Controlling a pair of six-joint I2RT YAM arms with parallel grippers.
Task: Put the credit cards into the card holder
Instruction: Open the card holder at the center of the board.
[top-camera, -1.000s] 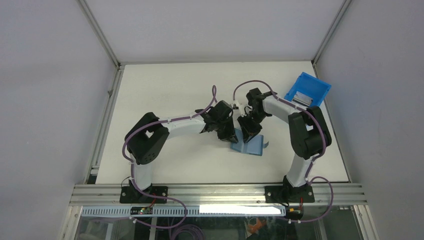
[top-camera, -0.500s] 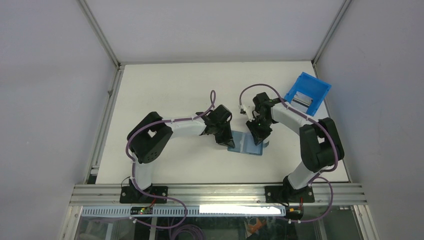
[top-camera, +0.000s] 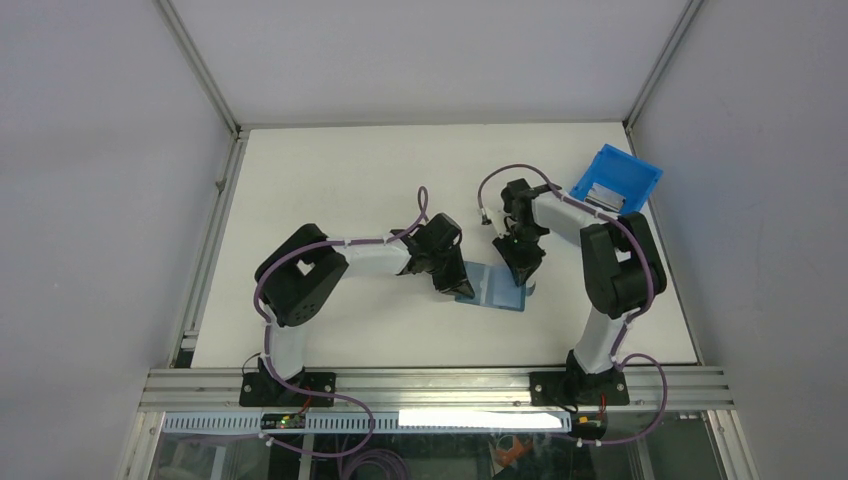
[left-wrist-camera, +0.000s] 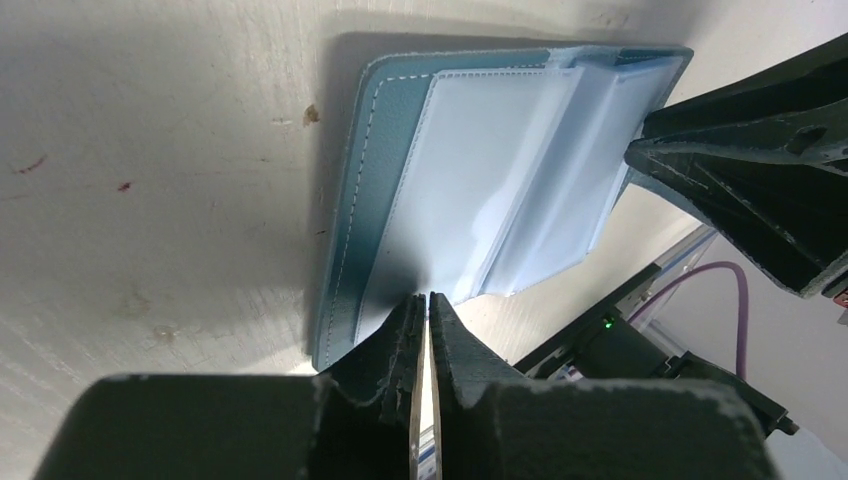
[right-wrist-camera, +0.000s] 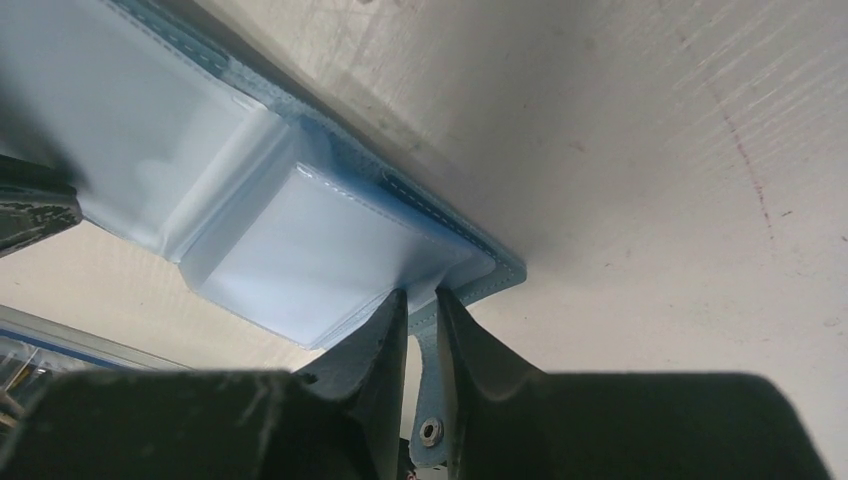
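Teal card holder (top-camera: 495, 290) open flat at table (top-camera: 330, 180) centre. At its 9 o'clock edge, left gripper (left-wrist-camera: 421, 303) pinched shut on cover. At 3 o'clock edge, right gripper (right-wrist-camera: 421, 298) is at clear pocket's edge. Silvery credit cards (top-camera: 602, 195) in blue bin (top-camera: 635, 172), table's 1 o'clock corner.

The white table (top-camera: 330, 190) carries the opened card holder (top-camera: 492, 290) and a blue bin (top-camera: 628, 170)
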